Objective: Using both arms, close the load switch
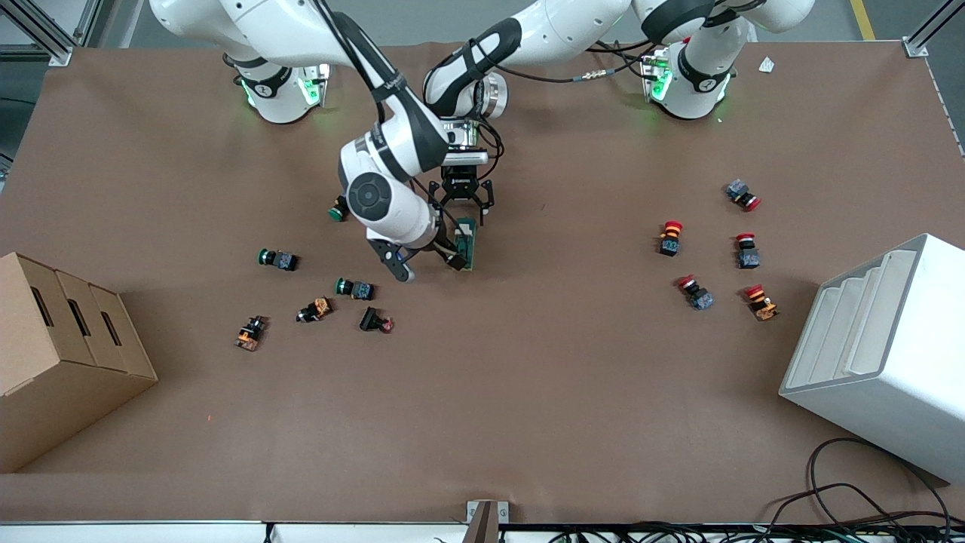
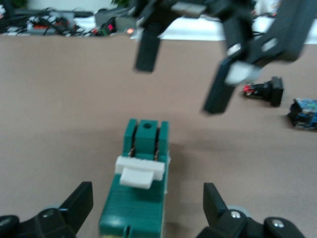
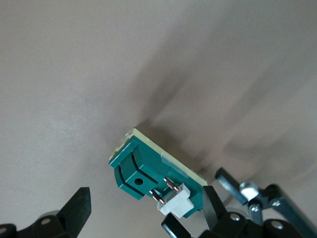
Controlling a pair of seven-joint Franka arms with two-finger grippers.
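The switch lay mid-tabletop between both open end effectors, left and right. It looked light, rigid plastic; I'd pinch its green sides, sparing the white lever.

No legible text, label, brand, number or sign appears in any of my views; the small markings on my arms and bases cannot be read.
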